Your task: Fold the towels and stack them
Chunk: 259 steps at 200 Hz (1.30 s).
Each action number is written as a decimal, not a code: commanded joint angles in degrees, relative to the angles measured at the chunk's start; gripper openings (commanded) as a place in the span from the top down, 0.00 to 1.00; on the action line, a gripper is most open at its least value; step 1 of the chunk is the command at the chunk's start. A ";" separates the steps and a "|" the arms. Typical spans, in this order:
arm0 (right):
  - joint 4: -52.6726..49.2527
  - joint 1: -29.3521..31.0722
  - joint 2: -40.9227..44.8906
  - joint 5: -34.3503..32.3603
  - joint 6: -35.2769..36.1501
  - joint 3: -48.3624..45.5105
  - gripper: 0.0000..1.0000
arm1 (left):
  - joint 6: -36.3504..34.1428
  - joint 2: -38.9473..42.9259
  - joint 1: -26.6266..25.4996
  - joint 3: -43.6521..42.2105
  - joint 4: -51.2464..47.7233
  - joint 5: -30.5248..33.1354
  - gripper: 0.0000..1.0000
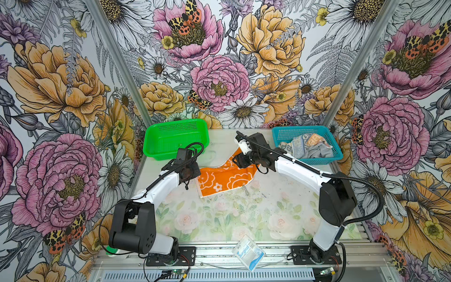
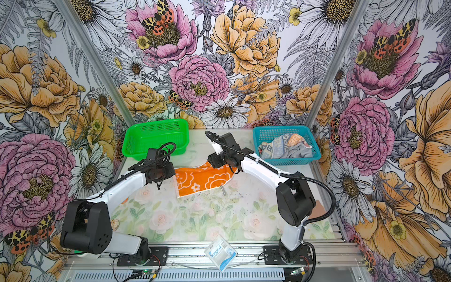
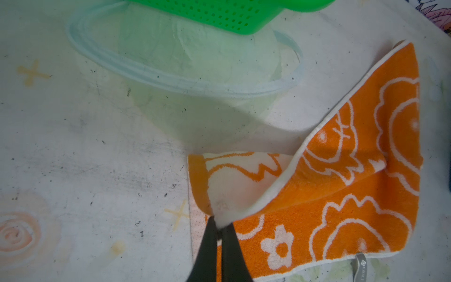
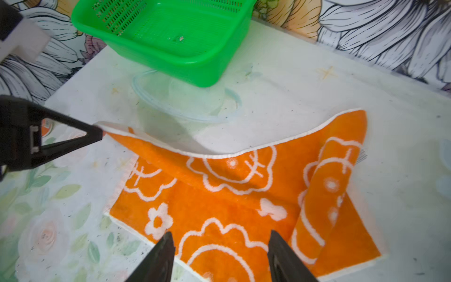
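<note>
At the back stand a green basket [image 1: 156,156] and a teal basket [image 1: 317,161]; a Surgical packet [image 1: 248,252] lies in front

Three towels: an orange flowered towel [image 1: 224,178] at mid-frame, plus a lettered towel [image 1: 302,144] and a grey towel [image 1: 319,152] right of centre. Two baskets, a green basket [image 1: 151,136] and a blue basket [image 1: 317,161]. One white-blue packet [image 1: 247,252] at lower centre.

Flower towel [image 1: 224,179] on table [image 1: 268,195] centre; left basket [image 1: 158,144] behind; right basket [image 1: 280,136] holds lettered towel [image 1: 299,144], plain towel [image 1: 319,152]; packet [image 1: 247,252] front.
</note>
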<state>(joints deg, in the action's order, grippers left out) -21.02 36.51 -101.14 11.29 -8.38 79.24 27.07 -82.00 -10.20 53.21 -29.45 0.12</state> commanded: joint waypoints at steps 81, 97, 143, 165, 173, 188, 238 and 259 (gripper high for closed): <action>20.14 16.93 -10.39 -1.53 -12.63 -2.57 0.37 | -0.55 5.58 8.89 -4.33 2.36 -4.76 0.51; 18.17 18.26 -12.37 -2.51 -12.91 -0.59 0.37 | 0.27 8.43 9.77 -5.66 1.04 -4.01 0.50; 14.49 21.24 -17.40 -5.38 -13.83 2.02 0.38 | 2.15 15.82 16.09 -9.72 -0.95 -5.81 0.45; 12.89 22.16 -20.12 -6.05 -13.65 4.37 0.39 | 2.07 19.21 18.80 -10.45 -2.19 -6.77 0.45; 12.01 22.45 -21.12 -6.36 -13.44 5.23 0.39 | 2.15 19.96 19.45 -10.41 -2.65 -6.89 0.45; 11.17 22.94 -22.84 -6.47 -13.02 6.58 0.40 | 2.57 21.70 20.23 -10.56 -3.30 -7.20 0.45; 8.53 24.22 -25.64 -11.15 -12.34 9.53 0.43 | 2.24 23.83 21.88 -11.76 -3.78 -8.34 0.45; 6.93 24.46 -27.14 -12.07 -12.19 11.42 0.46 | 2.60 24.59 22.16 -12.08 -3.77 -8.52 0.45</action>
<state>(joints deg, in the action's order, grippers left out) -11.94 60.49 -125.78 2.33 -21.37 87.39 28.64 -58.70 11.25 42.02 -32.49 -6.98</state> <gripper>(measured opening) 0.554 0.550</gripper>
